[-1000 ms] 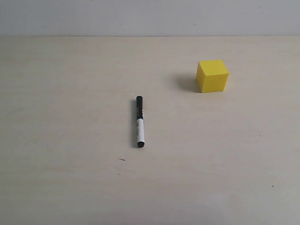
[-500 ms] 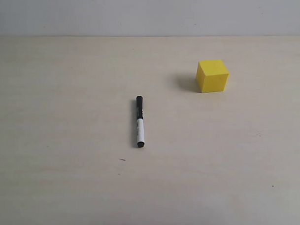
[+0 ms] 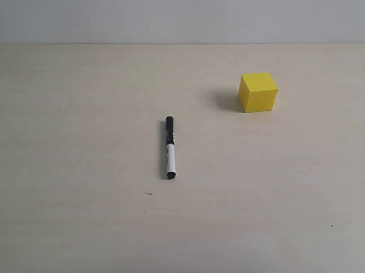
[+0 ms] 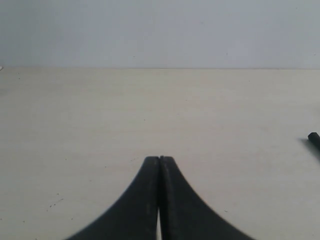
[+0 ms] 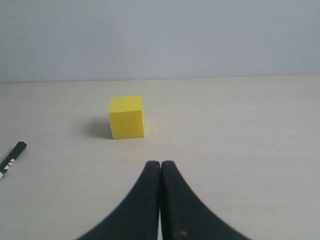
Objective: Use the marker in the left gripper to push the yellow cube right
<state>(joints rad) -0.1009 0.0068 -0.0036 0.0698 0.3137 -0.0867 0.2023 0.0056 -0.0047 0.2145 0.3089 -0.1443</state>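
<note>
The marker (image 3: 169, 147) lies flat on the light wooden table (image 3: 79, 169), black cap toward the back; no gripper holds it. Its cap end shows at the edge of the left wrist view (image 4: 314, 138) and of the right wrist view (image 5: 11, 158). The yellow cube (image 3: 258, 92) stands to the marker's back right, apart from it, and shows in the right wrist view (image 5: 127, 117) ahead of the fingers. My left gripper (image 4: 159, 159) is shut with nothing between its fingers. My right gripper (image 5: 160, 163) is shut and empty too. Neither gripper appears in the exterior view.
A pale wall (image 3: 186, 17) runs along the table's far edge. A tiny dark speck (image 3: 149, 193) lies on the tabletop in front of the marker.
</note>
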